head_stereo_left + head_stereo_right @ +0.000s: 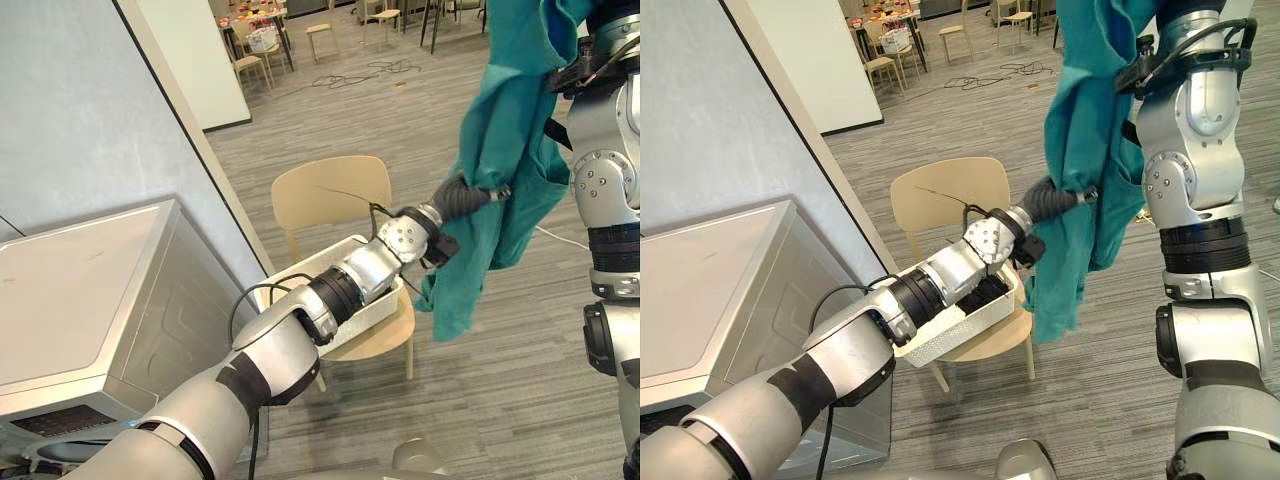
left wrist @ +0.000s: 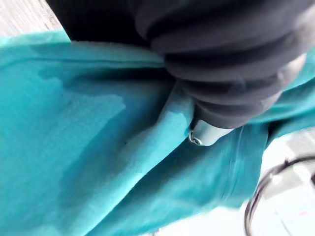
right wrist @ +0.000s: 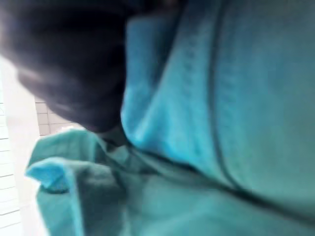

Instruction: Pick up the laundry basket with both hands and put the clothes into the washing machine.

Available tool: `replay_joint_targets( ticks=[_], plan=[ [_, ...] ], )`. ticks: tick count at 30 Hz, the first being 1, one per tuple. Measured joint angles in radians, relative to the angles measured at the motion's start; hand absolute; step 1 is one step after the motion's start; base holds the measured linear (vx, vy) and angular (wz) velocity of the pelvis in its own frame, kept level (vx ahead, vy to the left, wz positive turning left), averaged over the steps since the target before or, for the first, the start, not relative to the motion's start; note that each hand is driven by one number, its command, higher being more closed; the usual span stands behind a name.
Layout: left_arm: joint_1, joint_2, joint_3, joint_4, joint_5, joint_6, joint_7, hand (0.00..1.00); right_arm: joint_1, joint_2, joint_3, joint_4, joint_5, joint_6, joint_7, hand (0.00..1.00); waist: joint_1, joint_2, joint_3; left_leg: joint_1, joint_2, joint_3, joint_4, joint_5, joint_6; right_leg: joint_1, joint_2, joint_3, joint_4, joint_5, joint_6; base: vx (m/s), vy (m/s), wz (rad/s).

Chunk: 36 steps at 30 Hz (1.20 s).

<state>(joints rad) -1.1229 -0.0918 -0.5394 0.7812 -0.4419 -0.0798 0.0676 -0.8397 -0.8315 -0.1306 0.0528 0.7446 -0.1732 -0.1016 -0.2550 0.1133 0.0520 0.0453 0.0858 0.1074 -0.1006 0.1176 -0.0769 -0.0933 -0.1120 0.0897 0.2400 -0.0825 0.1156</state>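
Note:
A large teal garment (image 1: 500, 150) hangs in the air above and to the right of the chair, its top going out of the picture near my raised right arm. My left hand (image 1: 462, 198) reaches out across the basket and is pushed into the garment's middle, its dark cover (image 2: 221, 73) pressed against the cloth. The right hand (image 3: 64, 64) sits against the same teal cloth high up. A white laundry basket (image 1: 960, 330) rests on a beige chair (image 1: 330, 190) under my left forearm, with something dark (image 1: 985, 292) inside it. The washing machine (image 1: 80, 290) stands at the lower left.
A grey wall (image 1: 90, 120) runs behind the washing machine. Grey floor (image 1: 500, 380) spreads out right of the chair. Far back stand several chairs (image 1: 322, 35) and a table with small items (image 1: 255, 20), with cables (image 1: 385, 70) lying on the floor.

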Motion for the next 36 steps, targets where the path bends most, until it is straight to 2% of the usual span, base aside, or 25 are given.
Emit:
replay_joint_targets(
  ticks=[2, 3, 4, 7, 8, 10, 11, 13, 15, 16, 17, 19, 21, 22, 24, 25, 28, 30, 32, 36],
  plan=[
    [0.005, 0.044, 0.0, -0.034, -0.001, -0.003, 0.0, 1.0, 0.065, -0.024, -0.097, -0.006, 0.001, 0.0, 0.001, 0.0, 0.001, -0.001, 0.001, -0.007, 0.002, -0.015, -0.001, 0.0, 0.001, 0.0, -0.002, -0.014, 0.0, -0.003, -0.001, 0.01, -0.014, 0.27],
    [0.03, 0.095, 0.0, -0.12, -0.002, -0.008, -0.002, 1.0, 0.145, -0.058, -0.188, -0.016, 0.0, 0.002, 0.01, 0.0, 0.002, -0.001, 0.001, -0.01, 0.002, -0.027, -0.002, -0.001, 0.001, 0.003, -0.005, -0.029, 0.001, -0.007, 0.001, 0.03, -0.017, 0.24],
    [0.044, 0.115, 0.0, -0.164, -0.013, -0.014, -0.003, 1.0, 0.181, -0.065, -0.228, -0.028, -0.001, 0.003, 0.012, 0.0, 0.003, -0.001, 0.001, -0.011, 0.002, -0.03, -0.002, -0.001, 0.001, 0.004, -0.006, -0.033, 0.001, -0.009, 0.001, 0.05, -0.016, 0.2],
    [0.192, 0.229, 0.001, -0.457, -0.037, -0.049, -0.027, 1.0, 0.424, -0.059, -0.473, -0.122, -0.028, -0.014, 0.019, 0.0, 0.01, -0.002, 0.001, -0.012, 0.0, -0.048, -0.001, 0.003, 0.006, 0.016, -0.012, -0.053, 0.002, -0.018, 0.007, 0.07, -0.006, 0.15],
    [0.208, 0.238, 0.002, -0.482, -0.037, -0.051, -0.03, 1.0, 0.446, -0.052, -0.494, -0.128, -0.034, -0.018, 0.019, 0.0, 0.01, -0.002, 0.001, -0.012, 0.0, -0.052, -0.001, 0.004, 0.005, 0.019, -0.013, -0.057, 0.002, -0.019, 0.006, 0.09, -0.001, 0.25],
    [0.349, 0.301, 0.046, -0.629, -0.037, -0.055, -0.063, 1.0, 0.588, 0.066, -0.623, -0.186, -0.056, -0.025, 0.023, 0.0, 0.018, -0.007, 0.002, -0.001, -0.006, -0.067, 0.005, 0.006, 0.003, 0.027, -0.014, -0.071, 0.008, -0.017, 0.004, 0.1, -0.003, 0.17],
    [0.382, 0.313, 0.063, -0.657, -0.037, -0.055, -0.068, 1.0, 0.621, 0.099, -0.639, -0.201, -0.061, -0.026, 0.024, 0.0, 0.019, -0.007, 0.003, -0.001, -0.006, -0.071, 0.005, 0.006, 0.003, 0.029, -0.014, -0.076, 0.009, -0.018, 0.004, 0.06, -0.012, 0.17],
    [0.494, 0.329, 0.164, -0.72, -0.038, -0.054, -0.067, 1.0, 0.694, 0.194, -0.704, -0.207, -0.08, -0.027, 0.015, 0.0, 0.023, -0.009, 0.004, -0.001, -0.006, -0.083, 0.006, 0.006, 0.003, 0.036, -0.016, -0.089, 0.009, -0.027, 0.003, 0.01, -0.007, 0.18],
    [0.694, 0.372, 0.323, -0.85, -0.057, -0.055, -0.065, 1.0, 0.798, 0.326, -0.81, -0.207, -0.089, -0.027, 0.008, 0.0, 0.025, -0.015, 0.008, 0.001, -0.006, -0.092, 0.006, 0.006, 0.002, 0.038, -0.017, -0.099, 0.018, -0.045, 0.003, 0.0, -0.009, 0.15],
    [0.744, 0.378, 0.356, -0.883, -0.059, -0.056, -0.065, 1.0, 0.822, 0.36, -0.831, -0.207, -0.089, -0.027, 0.007, 0.0, 0.026, -0.016, 0.008, 0.0, -0.006, -0.094, 0.006, 0.005, 0.001, 0.039, -0.017, -0.102, 0.019, -0.048, 0.002, 0.01, -0.014, 0.11],
    [0.859, 0.378, 0.412, -0.96, -0.073, -0.058, -0.067, 1.0, 0.879, 0.432, -0.855, -0.207, -0.09, -0.028, -0.003, 0.0, 0.036, -0.019, 0.008, 0.0, -0.005, -0.095, 0.006, 0.002, -0.003, 0.039, -0.017, -0.104, 0.02, -0.053, 0.004, 0.01, -0.008, 0.03],
    [0.969, 0.361, 0.43, -1.03, -0.089, -0.059, -0.072, 1.0, 0.94, 0.495, -0.861, -0.207, -0.09, -0.029, -0.004, 0.0, 0.048, -0.022, 0.008, -0.001, -0.005, -0.094, 0.006, -0.002, -0.008, 0.038, -0.017, -0.103, 0.02, -0.055, 0.002, 0.0, 0.0, 0.0],
    [1.134, 0.3, 0.455, -1.128, -0.097, -0.057, -0.1, 1.0, 1.001, 0.605, -0.849, -0.21, -0.114, -0.029, -0.003, 0.0, 0.055, -0.031, 0.007, -0.008, -0.004, -0.102, 0.006, -0.008, -0.015, 0.036, -0.017, -0.11, 0.02, -0.059, -0.003, 0.0, -0.001, 0.08],
    [1.167, 0.284, 0.466, -1.142, -0.097, -0.056, -0.11, 1.0, 1.014, 0.633, -0.845, -0.211, -0.124, -0.029, -0.003, 0.0, 0.055, -0.033, 0.007, -0.009, -0.004, -0.102, 0.006, -0.008, -0.015, 0.035, -0.017, -0.111, 0.021, -0.059, -0.004, -0.01, -0.007, 0.07],
    [1.268, 0.234, 0.505, -1.172, -0.097, -0.057, -0.113, 1.0, 1.084, 0.734, -0.828, -0.209, -0.159, -0.022, -0.002, 0.0, 0.077, -0.033, 0.006, -0.015, -0.003, -0.104, 0.006, -0.011, -0.013, 0.034, -0.016, -0.112, 0.028, -0.064, -0.005, 0.0, 0.0, 0.0],
    [1.296, 0.22, 0.517, -1.178, -0.097, -0.058, -0.113, 1.0, 1.102, 0.759, -0.82, -0.204, -0.167, -0.02, -0.002, 0.0, 0.08, -0.032, 0.005, -0.015, -0.003, -0.105, 0.006, -0.011, -0.013, 0.034, -0.016, -0.114, 0.03, -0.066, -0.005, -0.01, -0.007, 0.04],
    [1.449, 0.14, 0.547, -1.182, -0.097, -0.059, -0.129, 1.0, 1.181, 0.891, -0.784, -0.107, -0.174, -0.004, 0.011, 0.0, 0.091, -0.03, 0.004, -0.014, 0.0, -0.111, 0.005, -0.012, -0.013, 0.034, -0.015, -0.12, 0.039, -0.075, -0.01, 0.01, -0.016, 0.05],
    [1.505, 0.097, 0.526, -1.152, -0.097, -0.059, -0.131, 1.0, 1.233, 0.942, -0.74, -0.026, -0.173, 0.009, 0.01, 0.0, 0.11, -0.025, 0.001, -0.016, 0.001, -0.11, 0.004, -0.015, -0.012, 0.034, -0.014, -0.122, 0.038, -0.077, -0.012, 0.0, 0.0, 0.0],
    [1.54, 0.074, 0.497, -1.091, -0.086, -0.057, -0.129, 1.0, 1.274, 0.953, -0.666, 0.043, -0.168, 0.034, 0.009, 0.0, 0.121, -0.018, 0.003, -0.016, 0.0, -0.099, 0.004, -0.019, -0.006, 0.034, -0.017, -0.123, 0.039, -0.078, -0.011, 0.0, 0.0, 0.0],
    [1.543, 0.041, 0.445, -0.939, -0.071, -0.019, -0.126, 1.0, 1.318, 0.964, -0.543, 0.163, -0.153, 0.049, 0.0, 0.0, 0.137, -0.015, 0.0, -0.013, 0.018, 0.012, 0.005, -0.023, 0.001, 0.036, -0.035, -0.142, 0.061, -0.09, 0.004, 0.0, 0.004, 0.16]
  ],
)
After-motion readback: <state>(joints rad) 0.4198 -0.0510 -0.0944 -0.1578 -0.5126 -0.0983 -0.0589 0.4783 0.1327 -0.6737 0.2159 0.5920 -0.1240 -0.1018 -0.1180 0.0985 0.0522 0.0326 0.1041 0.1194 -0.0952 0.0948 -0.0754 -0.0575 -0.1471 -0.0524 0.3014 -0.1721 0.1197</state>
